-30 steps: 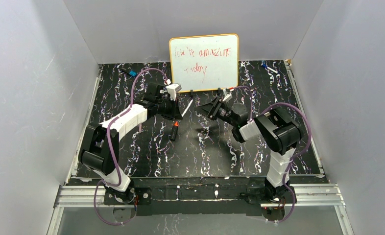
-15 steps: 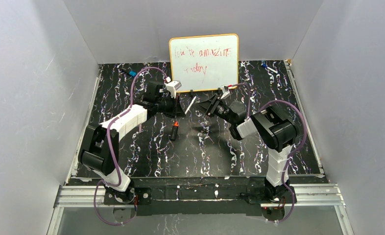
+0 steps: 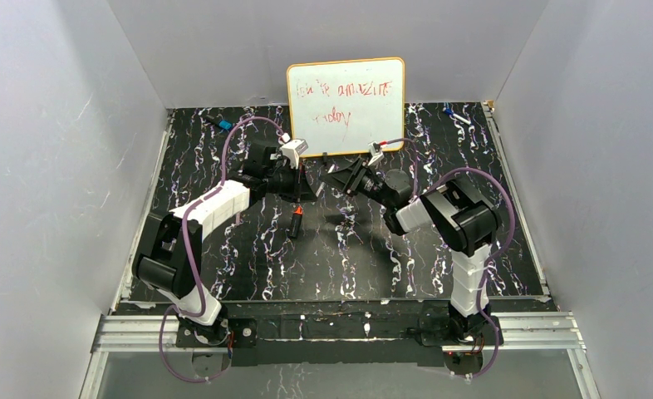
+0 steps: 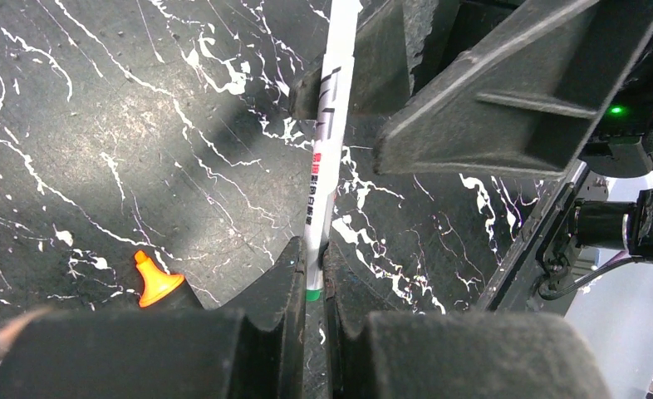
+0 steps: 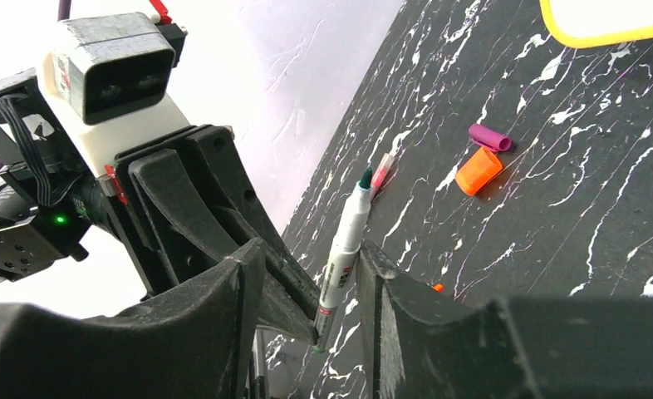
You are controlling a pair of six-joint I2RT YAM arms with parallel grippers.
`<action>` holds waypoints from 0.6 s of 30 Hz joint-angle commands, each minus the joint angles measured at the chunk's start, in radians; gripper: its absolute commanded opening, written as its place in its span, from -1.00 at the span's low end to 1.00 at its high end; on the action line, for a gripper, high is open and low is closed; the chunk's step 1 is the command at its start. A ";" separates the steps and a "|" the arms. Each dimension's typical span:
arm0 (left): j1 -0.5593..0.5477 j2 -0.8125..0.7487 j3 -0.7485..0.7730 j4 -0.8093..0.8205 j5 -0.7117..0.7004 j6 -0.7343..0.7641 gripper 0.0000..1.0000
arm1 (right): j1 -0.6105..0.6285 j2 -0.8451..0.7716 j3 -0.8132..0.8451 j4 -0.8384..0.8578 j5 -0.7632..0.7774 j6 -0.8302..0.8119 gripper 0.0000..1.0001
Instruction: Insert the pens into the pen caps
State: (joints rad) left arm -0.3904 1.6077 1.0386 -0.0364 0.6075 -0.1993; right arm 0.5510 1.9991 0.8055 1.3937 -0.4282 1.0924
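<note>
Holding the white pen [image 4: 330, 141] by its tail end, the left gripper [image 4: 312, 262] is clamped tight on the barrel and carries it above the table [image 3: 348, 266], green nib pointing away from its fingers. The right gripper [image 5: 311, 258] has its jaws partly apart on either side of the same barrel, the pen lying close to one finger; no firm hold shows yet. This looks like a handover or a second hold before capping. To do it well, the right jaws should close squarely on the middle of the barrel, leaving the nib end free for a cap; the left should keep its grip until the right one is firm; the two sets of fingers sit very near each other, so a small misalignment could twist the slim pen or knock it loose. Beyond them on the table lie the purple cap [image 5: 489, 137] and, just beside it, the orange cap [image 5: 478, 171]; a pink pen [image 5: 381, 173] lies near; the black marker [image 3: 295, 222] rests below the grippers; a whiteboard [image 3: 346, 104] stands behind.
</note>
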 commanded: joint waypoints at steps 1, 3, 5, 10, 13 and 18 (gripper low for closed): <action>-0.005 -0.063 -0.009 0.019 0.028 -0.006 -1.00 | 0.009 0.021 0.034 0.049 -0.004 -0.020 -0.03; -0.006 -0.064 -0.011 0.022 0.024 -0.007 -1.00 | 0.007 0.029 0.035 0.060 -0.008 -0.012 -0.20; -0.006 -0.066 -0.011 0.025 0.020 -0.009 -1.00 | 0.009 0.036 0.035 0.066 -0.011 -0.005 -0.36; -0.005 -0.068 -0.014 0.032 0.019 -0.017 -1.00 | 0.010 0.047 0.037 0.076 -0.017 0.004 -0.90; -0.006 -0.058 -0.021 0.073 0.030 -0.035 -0.99 | 0.009 0.047 0.039 0.080 -0.015 0.009 -0.97; -0.006 -0.045 -0.061 0.152 0.058 -0.079 -0.43 | 0.011 0.047 0.044 0.084 -0.016 0.013 -0.97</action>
State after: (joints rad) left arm -0.3904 1.6077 1.0054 0.0460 0.6231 -0.2405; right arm 0.5568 2.0377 0.8127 1.4078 -0.4324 1.1038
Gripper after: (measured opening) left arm 0.241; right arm 0.085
